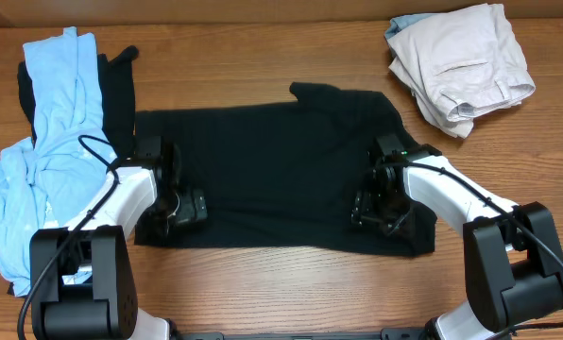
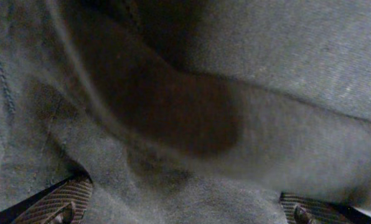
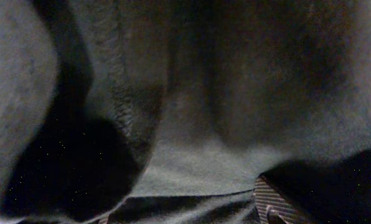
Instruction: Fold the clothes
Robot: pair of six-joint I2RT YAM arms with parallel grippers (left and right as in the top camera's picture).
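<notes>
The black T-shirt (image 1: 272,179) lies spread flat across the middle of the wooden table (image 1: 263,47), with one sleeve pointing to the far side. My left gripper (image 1: 189,208) rests on its lower left part. In the left wrist view its fingers (image 2: 182,214) stand wide apart with a bulge of black cloth (image 2: 235,124) between them. My right gripper (image 1: 365,210) rests on the lower right part. In the right wrist view its fingers (image 3: 185,214) are also apart, with a fold of the cloth (image 3: 198,155) between them. No neck label shows.
A light blue shirt (image 1: 55,123) is heaped at the left edge over another dark garment (image 1: 121,85). Beige-white trousers (image 1: 461,61) lie bunched at the far right corner on a bluish cloth (image 1: 404,26).
</notes>
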